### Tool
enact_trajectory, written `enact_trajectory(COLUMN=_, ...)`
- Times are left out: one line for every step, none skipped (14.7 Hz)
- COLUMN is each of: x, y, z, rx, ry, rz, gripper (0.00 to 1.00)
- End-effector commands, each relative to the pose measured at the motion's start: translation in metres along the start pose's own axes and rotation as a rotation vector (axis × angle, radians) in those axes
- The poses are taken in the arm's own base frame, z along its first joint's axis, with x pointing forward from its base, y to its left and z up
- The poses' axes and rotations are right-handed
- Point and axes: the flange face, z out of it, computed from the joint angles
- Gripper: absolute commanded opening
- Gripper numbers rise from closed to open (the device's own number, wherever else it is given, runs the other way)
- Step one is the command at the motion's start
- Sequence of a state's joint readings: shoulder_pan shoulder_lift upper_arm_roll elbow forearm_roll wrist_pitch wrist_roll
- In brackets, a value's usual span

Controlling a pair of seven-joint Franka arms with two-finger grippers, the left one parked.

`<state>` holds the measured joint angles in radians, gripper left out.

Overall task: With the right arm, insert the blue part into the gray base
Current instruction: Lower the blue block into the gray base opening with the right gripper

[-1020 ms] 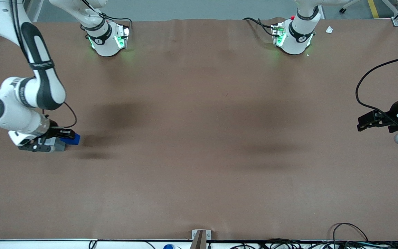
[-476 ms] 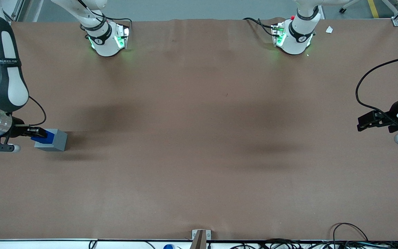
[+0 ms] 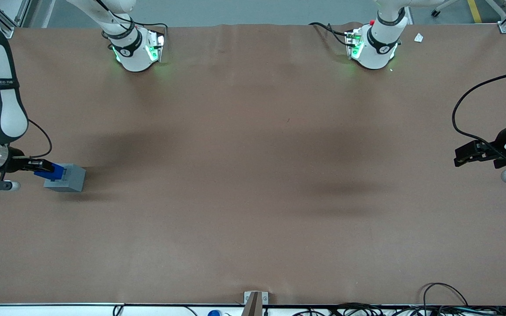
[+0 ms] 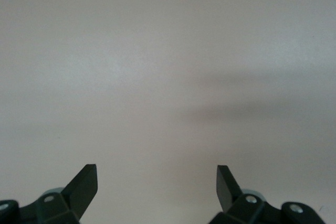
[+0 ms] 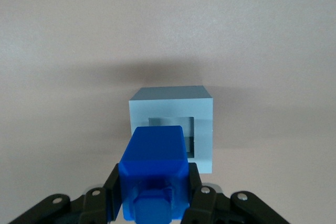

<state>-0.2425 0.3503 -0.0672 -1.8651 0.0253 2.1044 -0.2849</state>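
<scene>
The gray base (image 3: 66, 177) is a light-gray cube standing on the brown table at the working arm's end. Its square recess (image 5: 176, 132) faces the wrist camera. My right gripper (image 3: 42, 168) is shut on the blue part (image 3: 53, 172), which hangs just above the base's edge. In the wrist view the blue part (image 5: 153, 169) is clamped between the black fingers (image 5: 111, 190), its square stub turned toward the camera. It covers part of the gray base (image 5: 173, 129) and its recess.
Two white arm pedestals with green lights (image 3: 136, 50) (image 3: 372, 48) stand along the table edge farthest from the front camera. Cables (image 3: 446, 303) trail along the near edge. A small metal bracket (image 3: 255, 300) sits at the near edge's middle.
The right arm has swung away from the table's middle, carrying the blue part from past the base's far edge to its near-arm edge. The gray base, still partly covered, now shows more.
</scene>
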Motion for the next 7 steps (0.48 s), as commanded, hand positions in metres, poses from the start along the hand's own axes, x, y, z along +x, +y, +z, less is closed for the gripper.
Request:
enact_trajectory(x=0.0022, y=0.0019, z=0.0052, rx=0.009, ry=0.0, rz=-0.011, gripper=0.04)
enact_trajectory(x=0.003, y=0.0022, z=0.0055, rx=0.006, ry=0.005, rz=-0.012, gripper=0.04)
enact_trajectory(x=0.0032, y=0.0023, z=0.0073, rx=0.005, ry=0.002, rz=-0.013, gripper=0.05)
enact_trajectory(x=0.0034, y=0.0024, z=0.0082, rx=0.005, ry=0.002, rz=-0.013, gripper=0.05)
enact_trajectory(x=0.0035, y=0.0025, z=0.0091, rx=0.004, ry=0.0, rz=-0.013, gripper=0.05)
enact_trajectory(x=0.0034, y=0.0035, z=0.0099, rx=0.004, ry=0.0, rz=-0.012, gripper=0.05)
enact_trajectory(x=0.0039, y=0.0036, z=0.0125, rx=0.005, ry=-0.001, rz=-0.012, gripper=0.05)
